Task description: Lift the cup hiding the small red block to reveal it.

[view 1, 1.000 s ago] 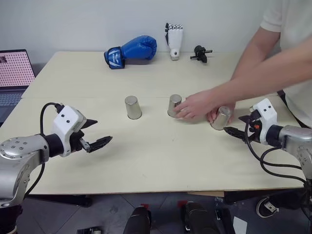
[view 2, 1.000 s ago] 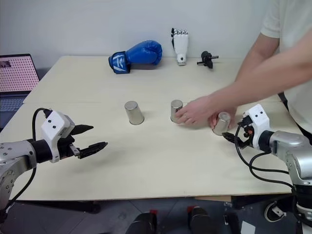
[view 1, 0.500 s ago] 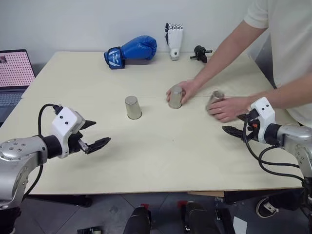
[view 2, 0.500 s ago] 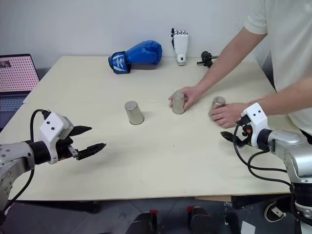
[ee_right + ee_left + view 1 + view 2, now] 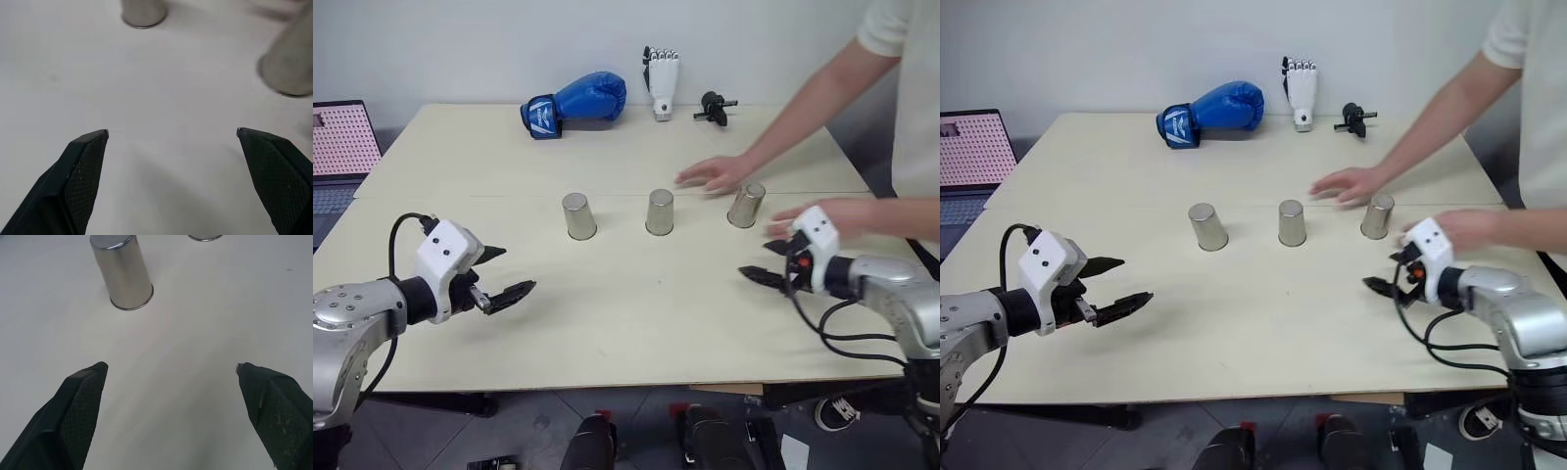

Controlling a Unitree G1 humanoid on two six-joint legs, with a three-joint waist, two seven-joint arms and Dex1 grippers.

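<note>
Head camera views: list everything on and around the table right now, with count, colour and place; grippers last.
Upside-down silver metal cups: 3, in a row mid-table: left, middle, right.
Boxing glove: 1, blue, far edge.
Model hand: 1, white and black, far edge.
Small black part: 1, beside it.
Laptop: 1, left of table.
Person's hands: 2, behind middle cup, near right cup.
Left gripper: open, empty.
Right gripper: open, empty.

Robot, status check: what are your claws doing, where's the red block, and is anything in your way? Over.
Left claw open, empty. Right claw open, empty. Red block unseen; three steel cups upside down in a row. Person's hands hovering by the right cup.
</note>
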